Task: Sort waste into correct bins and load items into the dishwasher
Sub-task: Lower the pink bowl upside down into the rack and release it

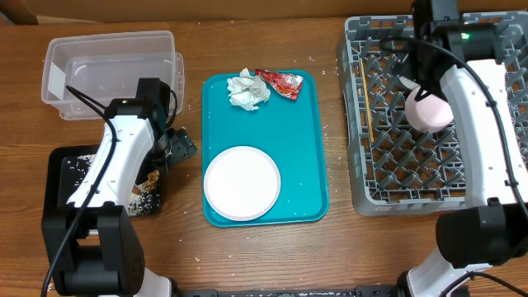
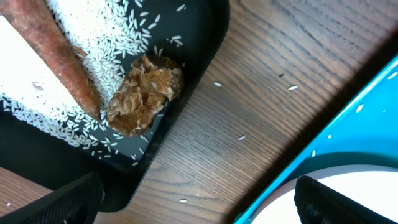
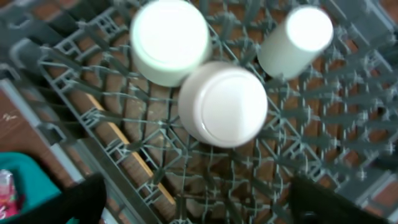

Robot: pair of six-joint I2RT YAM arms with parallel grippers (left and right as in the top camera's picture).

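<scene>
My left gripper [image 2: 199, 205] hangs open over bare wood between the black tray [image 2: 186, 81] and the teal tray [image 2: 367, 118], holding nothing. In the black tray lie a brown sausage piece [image 2: 56, 53], a crumbly brown bit [image 2: 144, 93] and rice grains [image 2: 106, 37]. The white plate [image 1: 242, 183], crumpled napkin [image 1: 248, 89] and red wrapper [image 1: 280, 82] sit on the teal tray [image 1: 309, 148]. My right gripper [image 3: 202, 205] is open above the grey dish rack [image 1: 388, 165]. Two upturned white bowls [image 3: 169, 40] [image 3: 224, 102], a white cup [image 3: 295, 40] and the wooden stick [image 3: 127, 152] rest in the rack.
A clear plastic tub [image 1: 111, 70] stands at the back left, behind the black tray [image 1: 70, 177]. Stray rice grains dot the wood between the trays. The right arm hides part of the rack in the overhead view.
</scene>
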